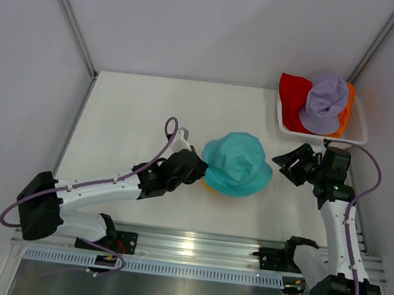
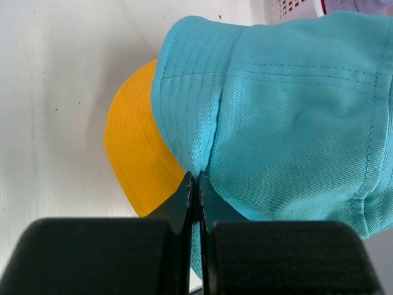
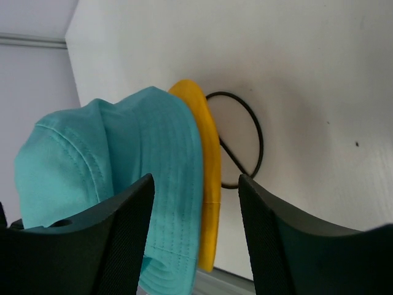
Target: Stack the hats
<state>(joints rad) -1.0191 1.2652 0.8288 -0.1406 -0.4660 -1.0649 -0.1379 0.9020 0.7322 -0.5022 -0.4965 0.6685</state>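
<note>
A teal hat [image 1: 237, 164] sits over a yellow hat [image 1: 208, 185] on a black wire stand at the table's middle. My left gripper [image 1: 198, 168] is shut on the teal hat's brim [image 2: 202, 153]; the yellow hat [image 2: 138, 147] shows beneath it. My right gripper [image 1: 287, 164] is open and empty just right of the teal hat [image 3: 110, 172], with the yellow brim [image 3: 209, 178] between its fingers in view. A lavender hat [image 1: 325, 102] lies on a red hat [image 1: 294, 92] and an orange hat [image 1: 348, 106] in the basket. The dark blue hat is hidden.
A white mesh basket [image 1: 355, 133] stands at the back right corner. The black wire stand's ring [image 3: 249, 138] shows under the hats. Grey walls enclose the white table [image 1: 129, 127]; a metal rail runs along the near edge.
</note>
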